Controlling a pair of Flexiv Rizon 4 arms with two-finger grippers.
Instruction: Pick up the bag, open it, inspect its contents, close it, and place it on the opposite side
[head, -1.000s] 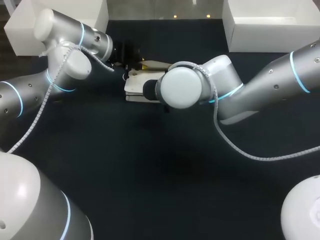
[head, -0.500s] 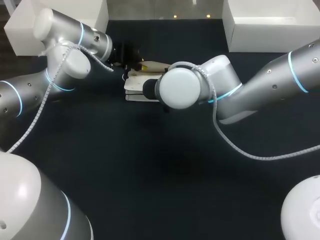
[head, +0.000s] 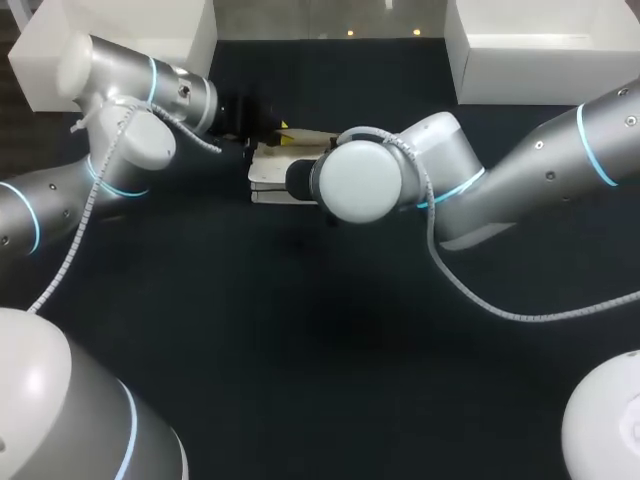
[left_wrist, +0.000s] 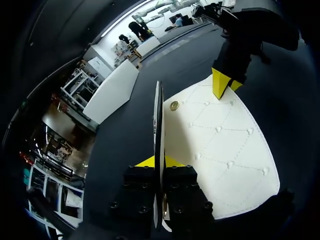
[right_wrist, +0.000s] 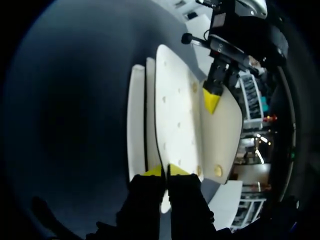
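Left claw (left_wrist: 159, 162): closed narrowly on the flap (left_wrist: 158, 115), a thin panel that stands upright and edge-on between the yellow tips.
Why so: raising the flap off the body looks meant to bare the mouth for the look inside.
Right claw (right_wrist: 165, 171): closed narrowly on the edge of the bag (right_wrist: 175, 110) at the end opposite the left claw, with the layered white panels running out ahead of it.
Why so: it likely pins the body, so the other arm's pull peels the flap instead of dragging the whole thing.
Snap (left_wrist: 174, 105): bare on the quilted face beside the raised flap, so the fastening is undone.
Bag, where: white and quilted, lying flat on the surface (head: 300, 330) between the two arms, toward the far middle.
Stage: my reading is the opening step, with the inspection due next. No view shows any contents.
Risk: the flap is held by a thin edge, so a sideways tug could slip it from the tips.
Surface, kind: dark and matt. The pale bag stands out sharply against it.
Boxes: one white box (head: 540, 55) at the far right corner and another (head: 130, 30) at the far left, both well apart from the bag.
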